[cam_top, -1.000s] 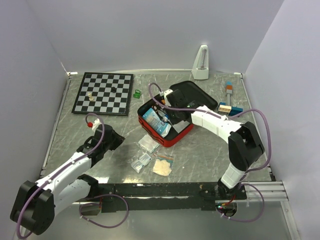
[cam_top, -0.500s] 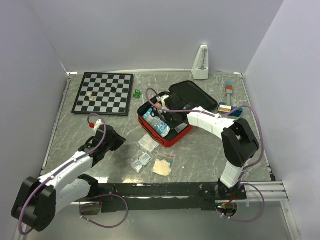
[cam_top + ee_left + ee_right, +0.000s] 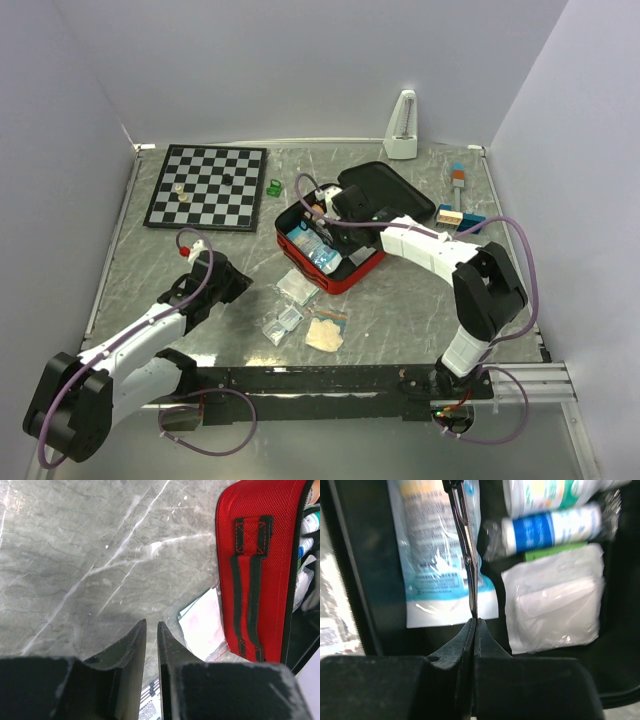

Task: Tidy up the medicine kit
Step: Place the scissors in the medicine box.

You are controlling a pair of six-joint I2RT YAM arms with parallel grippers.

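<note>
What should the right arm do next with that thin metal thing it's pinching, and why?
Probably lower it a little and let go. The right gripper is shut on what look like slim scissors, held over the open medicine kit, above a blue-and-white packet, so they seem ready to be laid inside.

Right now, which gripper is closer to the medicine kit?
Right. The right gripper is over the open medicine kit, gripping a slim metal tool; the left gripper is over the table beside it, apart.
</note>
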